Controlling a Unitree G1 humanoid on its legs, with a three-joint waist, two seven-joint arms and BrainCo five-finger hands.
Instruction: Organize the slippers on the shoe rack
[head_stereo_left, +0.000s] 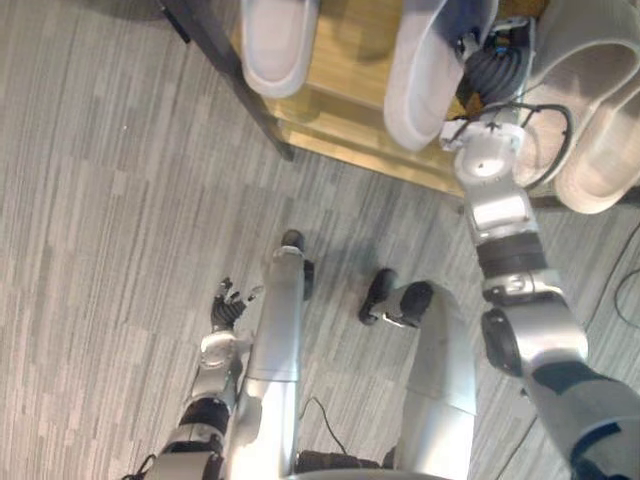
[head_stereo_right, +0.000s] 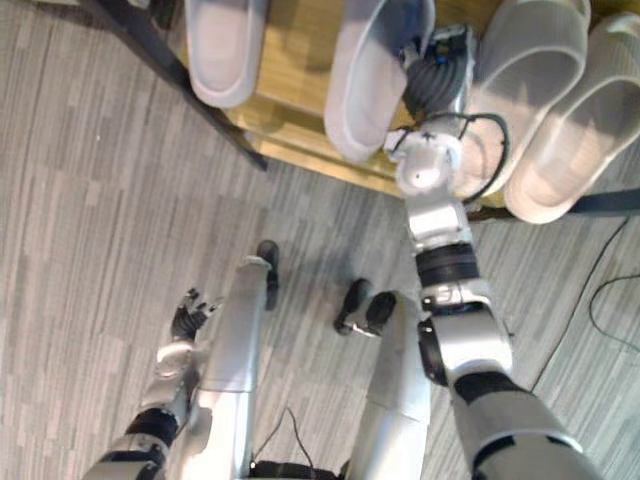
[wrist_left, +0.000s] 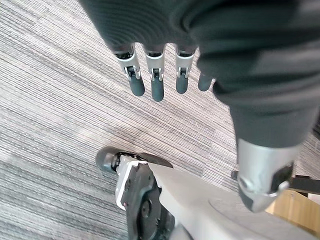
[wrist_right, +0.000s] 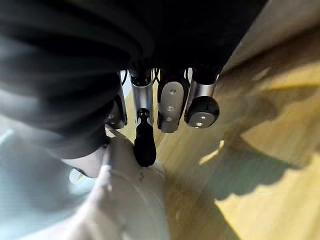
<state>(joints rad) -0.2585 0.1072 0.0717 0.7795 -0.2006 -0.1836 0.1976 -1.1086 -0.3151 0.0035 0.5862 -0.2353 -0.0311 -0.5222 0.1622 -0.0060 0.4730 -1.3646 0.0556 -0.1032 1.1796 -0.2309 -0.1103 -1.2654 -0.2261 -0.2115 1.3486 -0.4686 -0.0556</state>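
A wooden shoe rack (head_stereo_left: 350, 95) runs along the top of the eye views. One white slipper (head_stereo_left: 278, 45) lies on it at the left. A second white slipper (head_stereo_left: 425, 80) sits in the middle, its end hanging over the shelf's front edge. My right hand (head_stereo_left: 488, 60) is right beside that slipper, fingers (wrist_right: 170, 100) curled, with one dark tip and the thumb pinching its pale rim (wrist_right: 130, 200). Two beige slippers (head_stereo_right: 520, 90) (head_stereo_right: 585, 130) lie side by side to the right. My left hand (head_stereo_left: 228, 305) hangs low over the carpet with straight fingers (wrist_left: 155, 80), holding nothing.
The rack's black frame leg (head_stereo_left: 240, 95) slants down onto the grey striped carpet (head_stereo_left: 110, 220) at the left. Another black bar (head_stereo_right: 605, 203) shows under the beige slippers. The wooden shelf (wrist_right: 260, 175) lies under my right hand.
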